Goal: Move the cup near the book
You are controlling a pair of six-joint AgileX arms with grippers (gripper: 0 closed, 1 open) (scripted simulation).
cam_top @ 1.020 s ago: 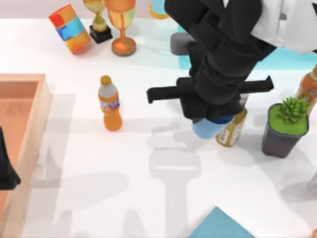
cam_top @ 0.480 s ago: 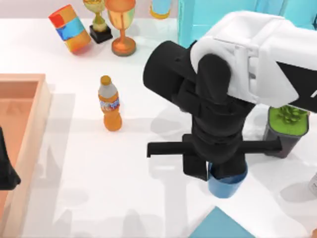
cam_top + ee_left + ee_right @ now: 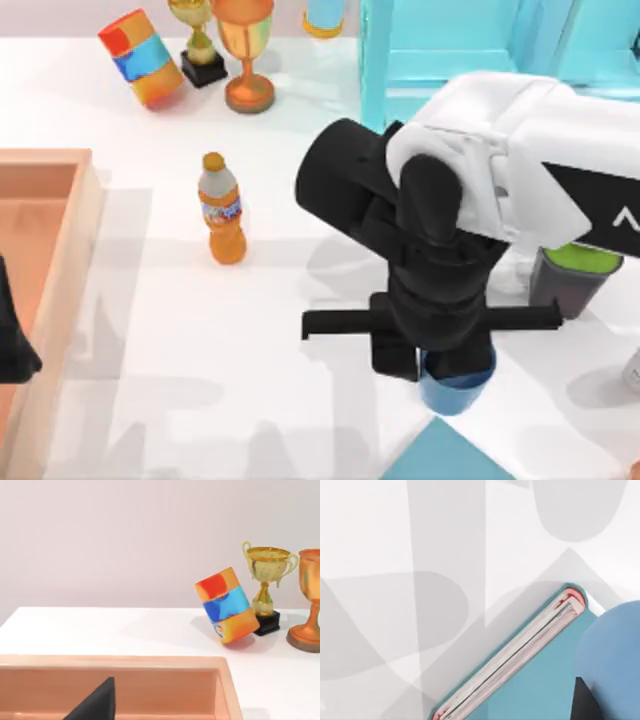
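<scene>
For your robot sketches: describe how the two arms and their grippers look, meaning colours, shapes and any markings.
The right arm has a bulky white shell bearing a black panel with a white mark, then rounded black wrist segments; a thin black crossbar spans the right gripper. The left gripper is a plain black pointed shape at the table's left edge.

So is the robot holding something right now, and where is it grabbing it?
Yes. The right pincer holds the cup by its upper part, just above the book; its lower part sticks out below. The left arm is parked at the table's left, holding nothing.
</scene>
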